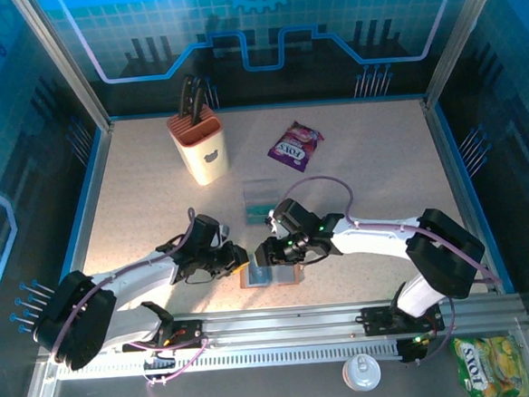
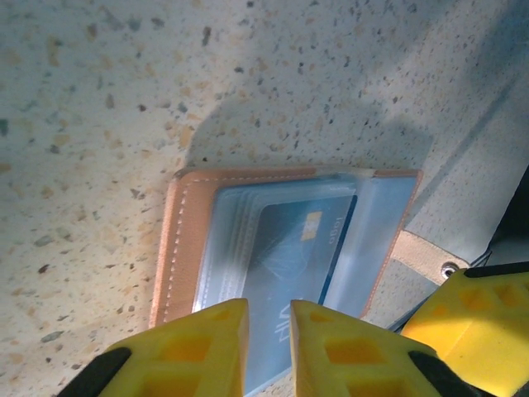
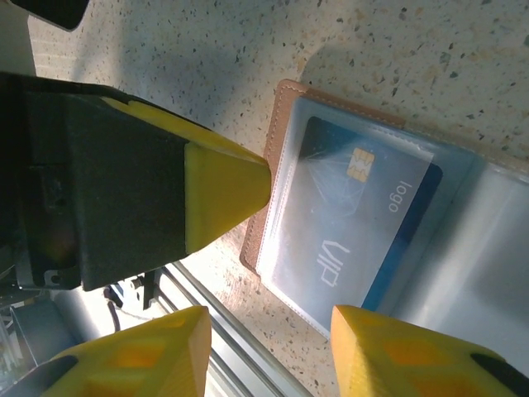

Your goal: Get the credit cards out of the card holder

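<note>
ITEM: card holder [image 2: 178, 248], tan leather, lying open and flat on the speckled table [image 2: 99, 99]; lower centre of the top view, just above the arm bases; clear sleeves [image 2: 384, 215] face up

CONTENTS: one blue card [image 3: 364, 215] with a chip and "VIP" lettering, under the top sleeve; whether more cards sit behind it cannot be told

LEFT: left gripper [image 2: 269, 308] at the bottom edge of its wrist view, jaws a narrow slit apart, with the card's lower end running into that slit; whether they pinch card, sleeve or nothing cannot be told

RIGHT: right gripper [image 3: 271, 314], jaws well apart, nothing held; one finger [image 3: 413, 356] lies over the sleeve at lower right but hovers above the holder

STEP (judged): first extraction, at the grasp

NEXT MOVE CALLS FOR: a firm pinch on the card itself, then a straight pull out of the sleeve's mouth with the right gripper bearing down; a pinch that catches the sleeve would drag the whole holder

VIEWS
- Top: layout; both grippers meet over the holder, tray [image 1: 260, 199] just above it, knife block [image 1: 199, 147] upper left, purple packet [image 1: 295, 146] upper centre
- Left wrist: the slit on the card, strap tab [image 2: 421, 256] at right
- Right wrist: card print clearer than in the left wrist view; left gripper's tip at the holder's leather edge
</note>
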Tool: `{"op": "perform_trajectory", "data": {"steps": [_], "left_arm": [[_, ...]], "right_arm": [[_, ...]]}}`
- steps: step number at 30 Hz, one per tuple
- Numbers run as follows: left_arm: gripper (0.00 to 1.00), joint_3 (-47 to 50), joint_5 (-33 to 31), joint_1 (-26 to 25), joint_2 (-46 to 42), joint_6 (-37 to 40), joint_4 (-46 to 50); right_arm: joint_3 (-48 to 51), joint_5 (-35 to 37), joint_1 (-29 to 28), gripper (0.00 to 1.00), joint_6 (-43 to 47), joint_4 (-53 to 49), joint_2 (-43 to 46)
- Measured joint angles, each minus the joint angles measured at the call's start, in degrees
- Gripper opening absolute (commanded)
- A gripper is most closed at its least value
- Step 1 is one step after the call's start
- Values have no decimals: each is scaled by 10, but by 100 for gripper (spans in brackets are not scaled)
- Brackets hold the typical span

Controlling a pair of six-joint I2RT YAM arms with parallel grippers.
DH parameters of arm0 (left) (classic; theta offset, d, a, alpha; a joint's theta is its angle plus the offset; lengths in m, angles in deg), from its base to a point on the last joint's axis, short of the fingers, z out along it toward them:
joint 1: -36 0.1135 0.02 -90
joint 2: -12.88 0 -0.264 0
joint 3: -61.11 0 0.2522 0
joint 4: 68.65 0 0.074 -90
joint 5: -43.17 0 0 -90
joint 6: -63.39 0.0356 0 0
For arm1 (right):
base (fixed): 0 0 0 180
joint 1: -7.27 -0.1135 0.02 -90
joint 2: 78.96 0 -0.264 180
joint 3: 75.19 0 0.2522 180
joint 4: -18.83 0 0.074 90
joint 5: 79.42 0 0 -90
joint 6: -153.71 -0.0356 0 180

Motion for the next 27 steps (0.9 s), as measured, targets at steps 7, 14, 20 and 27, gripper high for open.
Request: {"op": "perform_trajectory", "data": {"steps": [7, 14, 20, 27], "left_arm": [[17, 14, 0, 0, 0, -1, -12], [16, 16, 5, 0, 6, -1, -25], [16, 32, 7, 0, 6, -14, -39], [14, 33, 7, 0, 3, -16, -42]], "right_arm": [[13, 0, 0, 44, -3, 18, -12], [19, -1, 0, 44, -9, 44, -41], [22, -2, 0, 44, -18, 65, -53], [22, -3, 0, 43, -20, 76, -63]]}}
